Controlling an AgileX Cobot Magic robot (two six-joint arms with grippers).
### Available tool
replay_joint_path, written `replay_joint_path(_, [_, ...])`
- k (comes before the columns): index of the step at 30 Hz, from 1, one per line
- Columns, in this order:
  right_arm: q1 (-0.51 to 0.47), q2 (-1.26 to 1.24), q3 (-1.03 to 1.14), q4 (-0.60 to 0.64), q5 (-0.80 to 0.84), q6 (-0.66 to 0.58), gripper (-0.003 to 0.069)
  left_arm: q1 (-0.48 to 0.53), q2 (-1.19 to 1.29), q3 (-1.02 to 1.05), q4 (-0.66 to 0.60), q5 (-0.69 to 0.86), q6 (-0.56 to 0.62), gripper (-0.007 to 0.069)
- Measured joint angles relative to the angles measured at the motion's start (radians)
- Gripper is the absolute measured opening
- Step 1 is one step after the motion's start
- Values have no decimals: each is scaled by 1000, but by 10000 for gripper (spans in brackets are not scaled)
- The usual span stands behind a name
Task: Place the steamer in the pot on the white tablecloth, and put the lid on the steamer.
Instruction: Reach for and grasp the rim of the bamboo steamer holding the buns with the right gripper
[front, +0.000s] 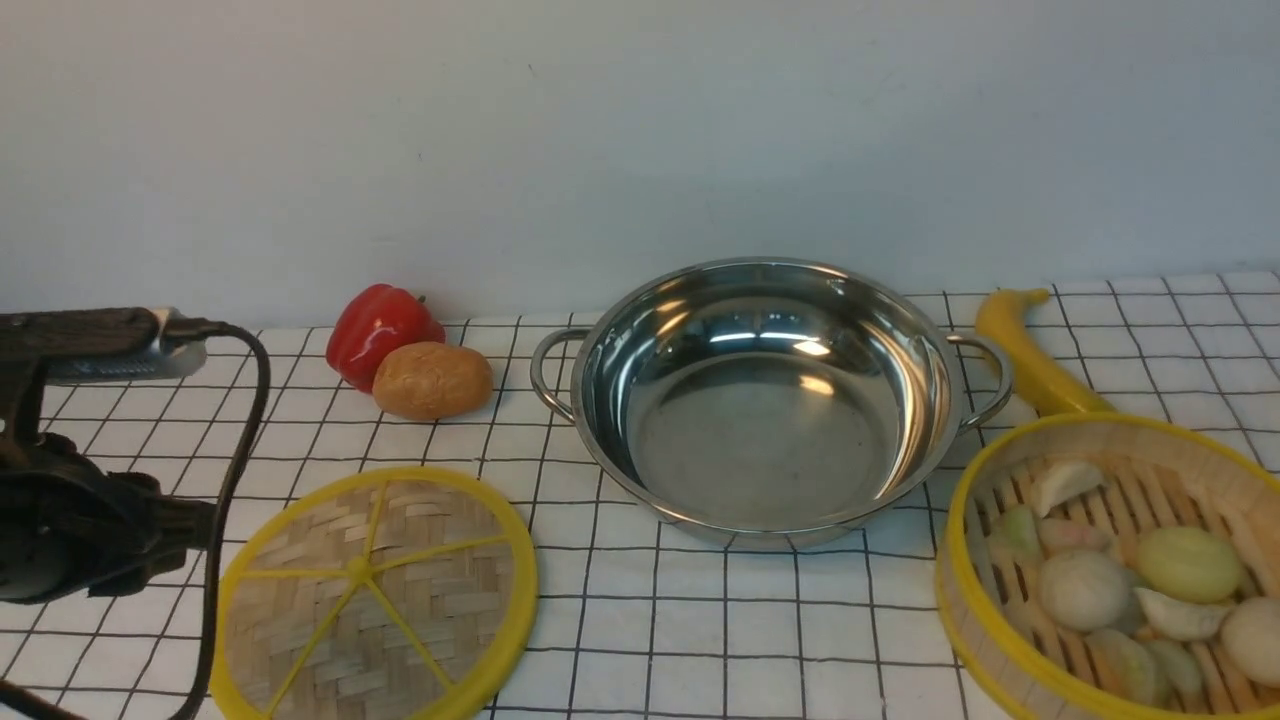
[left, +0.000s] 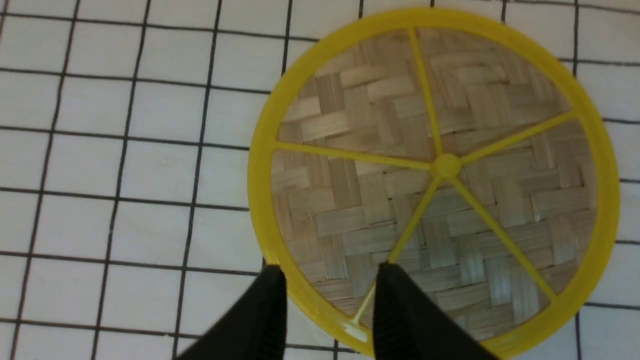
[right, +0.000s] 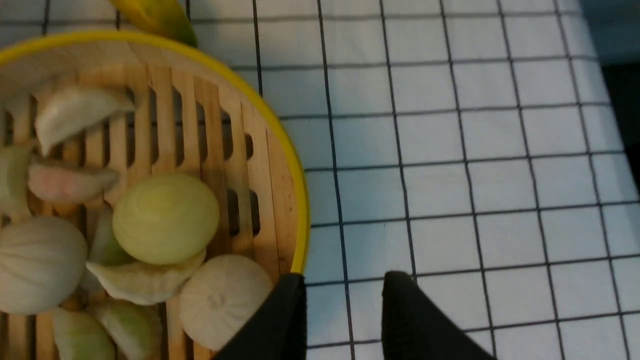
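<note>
The shiny steel pot (front: 765, 400) stands empty mid-table on the white grid tablecloth (front: 700, 640). The lid (front: 375, 595), a flat woven disc with a yellow rim and spokes, lies at the front left. The steamer (front: 1110, 570), holding pale dumplings and buns, sits at the front right, partly cut off. In the left wrist view my left gripper (left: 330, 280) is open, its fingertips on either side of the lid's (left: 440, 165) near rim. In the right wrist view my right gripper (right: 342, 282) is open and empty over the cloth, one fingertip beside the steamer's (right: 150, 200) rim.
A red pepper (front: 380, 330) and a brown potato (front: 432, 380) lie left of the pot near the wall. A banana lies behind the steamer. My left arm and its cable (front: 235, 450) stand at the left edge. The cloth's edge (right: 615, 75) is near.
</note>
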Motion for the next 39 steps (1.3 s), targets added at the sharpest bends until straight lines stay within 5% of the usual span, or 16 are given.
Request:
replay_joint_path(13, [-42,187,-1,166,-119,-42,240,0,27,-2,-22,-10,5,243])
replay_joint_path(39, [-42,478,-2,60,-266,-33,235,0,27,-2,-88,-34,5,243])
